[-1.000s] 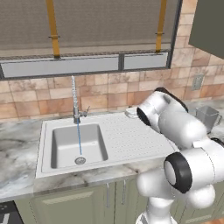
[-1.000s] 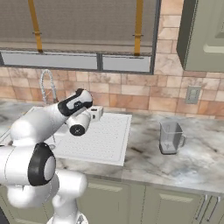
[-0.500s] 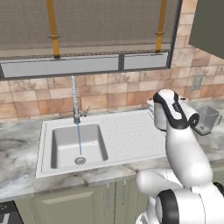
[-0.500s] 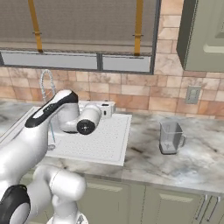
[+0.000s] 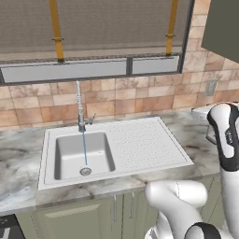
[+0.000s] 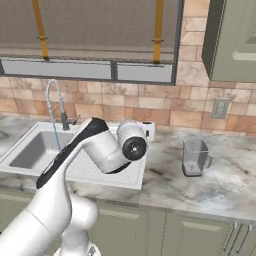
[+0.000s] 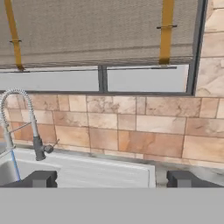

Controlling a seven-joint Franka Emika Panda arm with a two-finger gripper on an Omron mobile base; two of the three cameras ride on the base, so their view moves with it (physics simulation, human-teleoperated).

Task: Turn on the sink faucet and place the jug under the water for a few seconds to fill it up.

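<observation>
The pincer (image 7: pixel 112 178) stood released, its tips wide apart with nothing between them, facing the tiled wall above the sink (image 7: pixel 105 173). To its left the sink faucet (image 7: pixel 19 122) ran water (image 7: pixel 15 168) into the basin. The jug (image 6: pixel 195 157) stood upright on the counter (image 6: pixel 220 182), well right of the sink.

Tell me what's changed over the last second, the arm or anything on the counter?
The arm swung right, away from the sink toward the jug, carrying nothing. The pincer is open, facing the tiled wall. The water is still running from the sink faucet, and the jug is still standing on the counter.
</observation>
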